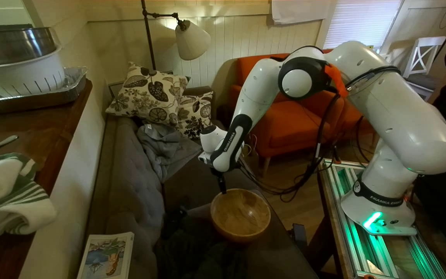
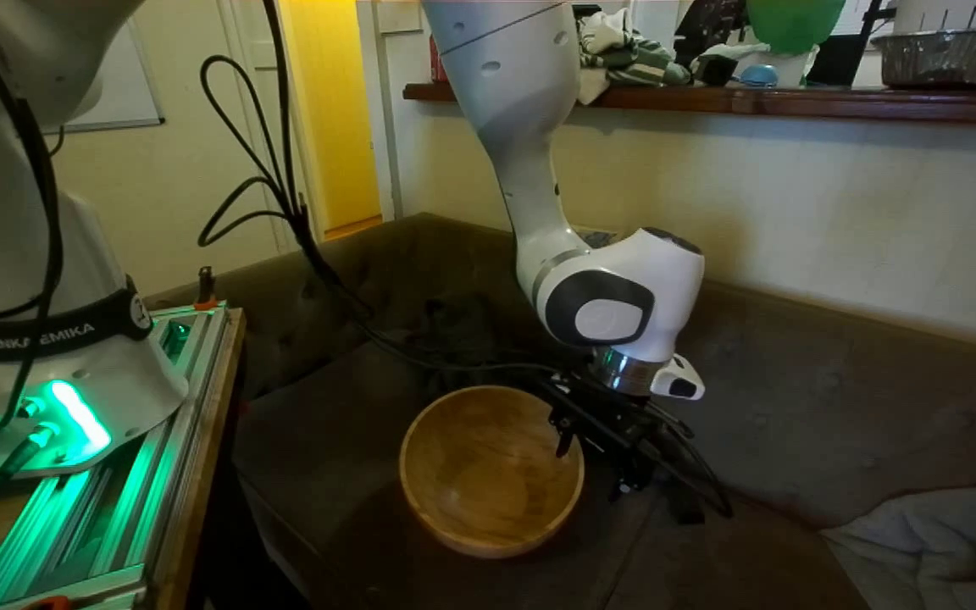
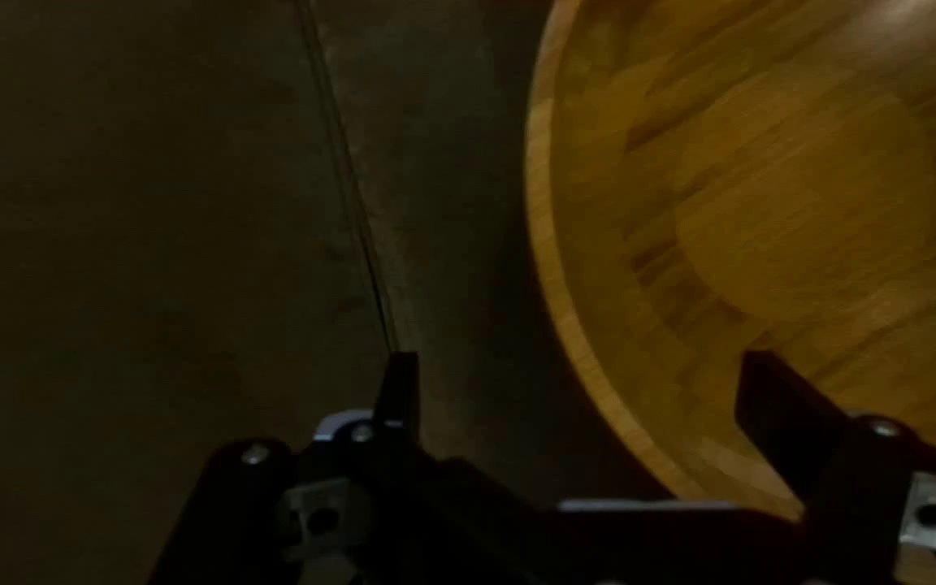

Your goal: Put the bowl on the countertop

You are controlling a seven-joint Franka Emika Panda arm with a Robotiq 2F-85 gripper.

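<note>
At the lower left of an exterior view lies a pale book (image 1: 107, 256) with a painted cover, any lettering on it too small to read; near it, at the left edge, a crumpled white cloth with green stripes (image 1: 10, 199) lies on the long reddish-brown wooden countertop (image 1: 48, 124); in the right half, a glossy white robot arm (image 1: 387, 102) stands on silver metal rails (image 1: 349, 228), with "FRANKA EMIKA" legible on the black band (image 1: 379, 197) around its base and again on a black strip (image 1: 231, 140) near its wrist; the round, wide, light-brown wooden bowl (image 1: 240, 215) sits right of lower centre, its hollow facing up, on the dark grey-brown sofa seat (image 1: 192, 184), well apart from the countertop; the black two-fingered gripper (image 3: 582, 366) is spread wide; in the wrist view the bowl's rim passes between the fingers (image 3: 403, 394), one over the hollow at lower right, the other over the seat at lower middle; whether either touches the wood cannot be told; farther back, a grey blanket (image 1: 165, 149) bears a white tag (image 1: 148, 126), too small to read; cream cushions with brown leaf prints (image 1: 153, 93) lie beyond it; an orange upholstered armchair (image 1: 290, 124) stands in the upper middle.
</note>
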